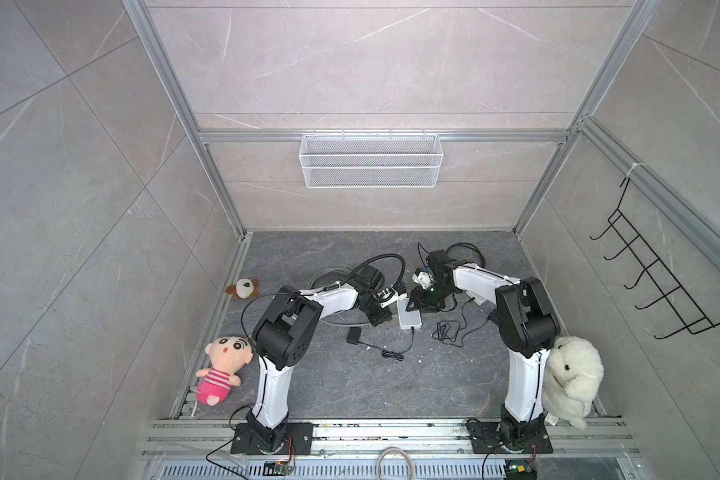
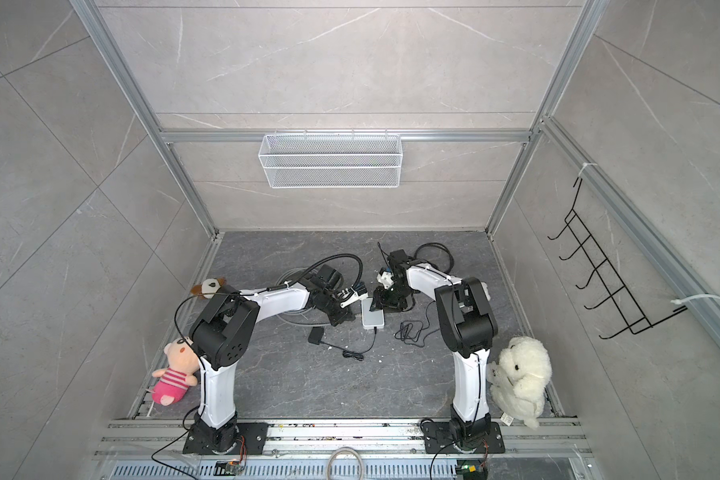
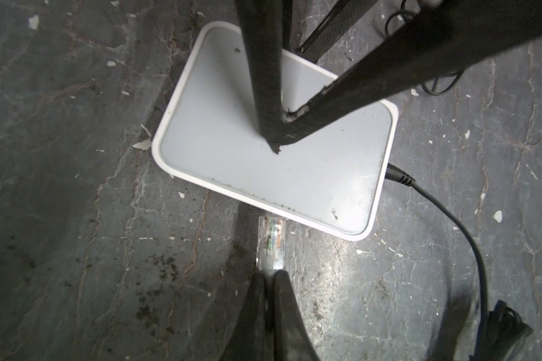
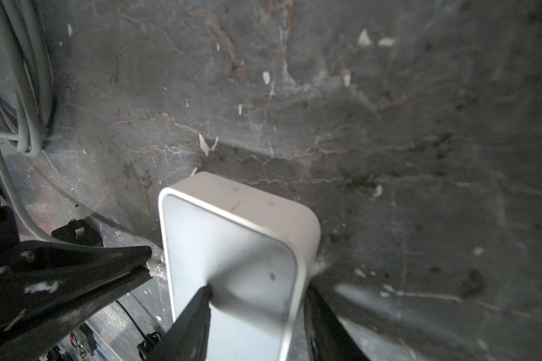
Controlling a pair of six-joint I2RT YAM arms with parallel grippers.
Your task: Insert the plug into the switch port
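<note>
Left gripper [image 3: 268, 281] pinched shut on plug [image 3: 271, 240] | plug tip just beside switch [image 1: 410, 320], at its 9 o'clock edge | right gripper [image 4: 257, 293] half-spread, one finger [image 4: 194, 312] atop switch | port hidden; should square plug, push straight, brace switch

Switch at mid-bench, the rest set around it.
The switch [image 1: 409, 318] lies flat on the bench [image 1: 350, 386]. At its left side the plug [image 3: 271, 242] sits with its tip right at the switch's edge, held in the left pincer [image 3: 268, 278]. The right pincer [image 4: 257, 290] stands over it, one finger on its top face, the other just beside its right edge. A power lead [image 3: 435, 206] leaves its near end; an adapter [image 1: 354, 334] lies before it to the left, a cable coil [image 4: 22, 93] behind it to the left.
</note>
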